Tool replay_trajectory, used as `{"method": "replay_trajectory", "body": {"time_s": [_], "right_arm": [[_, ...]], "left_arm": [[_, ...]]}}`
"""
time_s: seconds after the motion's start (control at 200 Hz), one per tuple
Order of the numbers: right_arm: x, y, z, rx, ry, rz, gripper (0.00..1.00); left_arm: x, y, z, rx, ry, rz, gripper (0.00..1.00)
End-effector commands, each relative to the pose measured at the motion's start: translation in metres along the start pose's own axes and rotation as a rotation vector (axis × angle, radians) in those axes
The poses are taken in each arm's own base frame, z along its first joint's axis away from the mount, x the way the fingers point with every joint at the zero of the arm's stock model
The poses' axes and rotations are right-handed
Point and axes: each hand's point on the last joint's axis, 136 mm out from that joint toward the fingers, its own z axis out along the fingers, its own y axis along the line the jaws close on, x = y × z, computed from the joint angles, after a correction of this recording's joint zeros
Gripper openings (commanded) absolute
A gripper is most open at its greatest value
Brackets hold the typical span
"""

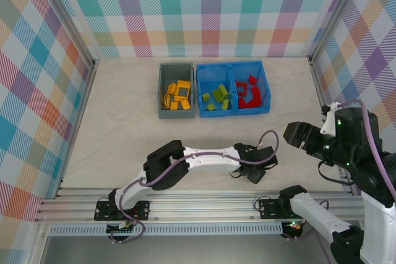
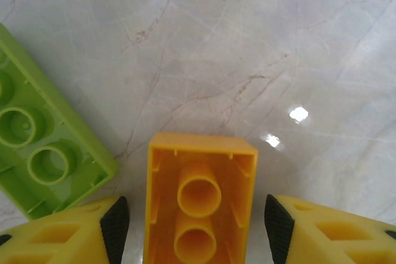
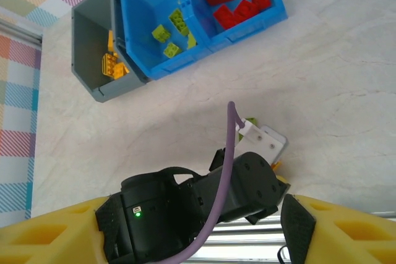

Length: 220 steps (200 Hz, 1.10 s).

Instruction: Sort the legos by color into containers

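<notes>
Left arm (image 1: 204,156) reaches low over the table (image 2: 247,41), on the near side of the blue bin (image 1: 232,63), wrist bent down. Left gripper (image 2: 197,227) straddles a yellow brick (image 2: 201,196) lying hollow side up — jaws apart, clear of both its sides. Green brick (image 2: 43,146) sits just left of it, also upturned. Right arm (image 1: 365,165) is raised off the blue bin's near right — right gripper (image 3: 201,227) jaws apart, nothing between. Grey bin (image 1: 162,91) sits just left of the blue bin.

Pale marbled tabletop (image 1: 124,128), bright plaid walls (image 1: 204,10), aluminium rail (image 1: 204,205) along near edge
</notes>
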Motion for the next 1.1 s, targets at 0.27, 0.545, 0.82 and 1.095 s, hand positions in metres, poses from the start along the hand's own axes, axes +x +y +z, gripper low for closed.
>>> {"method": "replay_trajectory", "body": {"time_s": [0.27,0.545,0.82,1.095], "right_arm": [[0.005,-0.007,0.008,0.029,0.019,-0.002,0.7],[0.017,0.03,0.045,-0.174,0.135,-0.112,0.7],[0.03,0.064,0.099,-0.234,0.259,-0.197,0.68],[0.075,0.139,0.137,-0.326,0.251,-0.396,0.7]], "left_arm": [[-0.011,0.004,-0.029,-0.054,-0.089,0.017,0.28],[-0.008,0.067,-0.134,-0.072,-0.217,-0.182,0.26],[0.015,0.241,-0.193,-0.233,-0.23,-0.54,0.25],[0.011,0.365,-0.183,-0.368,-0.178,-0.774,0.25]]}}
